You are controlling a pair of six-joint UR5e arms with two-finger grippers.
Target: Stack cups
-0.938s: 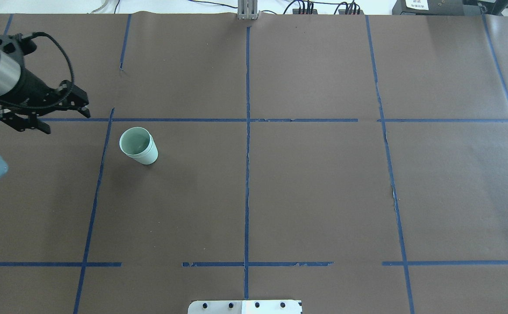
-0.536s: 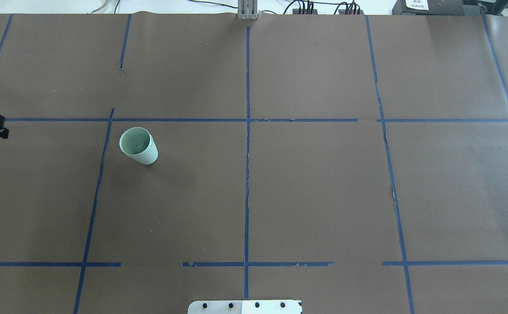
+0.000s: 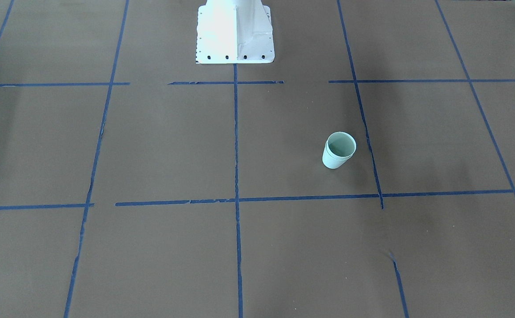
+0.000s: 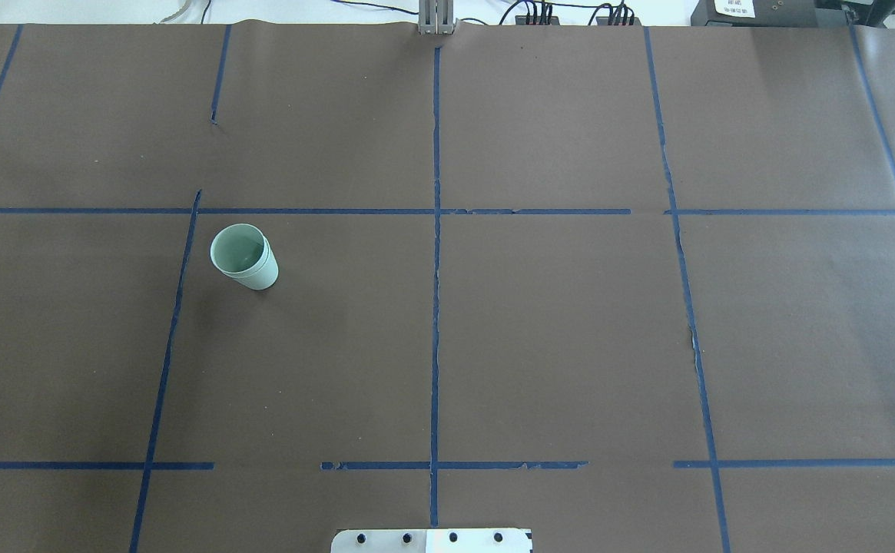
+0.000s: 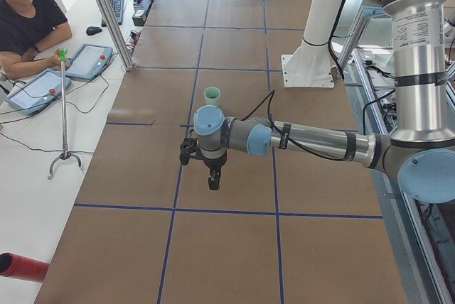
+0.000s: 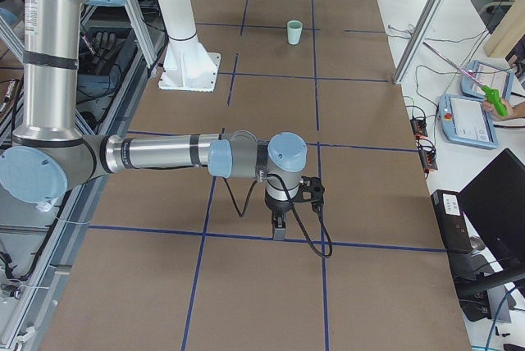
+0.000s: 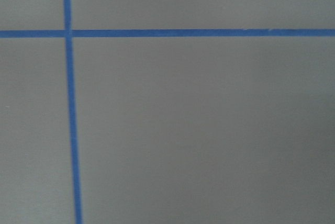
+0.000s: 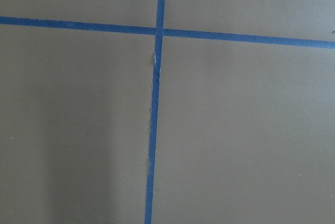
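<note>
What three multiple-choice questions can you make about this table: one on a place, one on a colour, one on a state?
1. In the overhead view, where do the cups stand?
A. Left of the centre tape line
B. Right of that line
C. On the white base plate

2. Which colour are the cups on the outside?
A. Red
B. Dark blue
C. Pale mint green

3. How are the cups arranged?
A. Side by side, apart
B. Upright, one nested in the other
C. Lying on their sides

Answers:
1 A, they stand well to the left of the line.
2 C, the walls are pale mint green, with a darker green inside.
3 B, a double rim shows on one upright stack.
</note>
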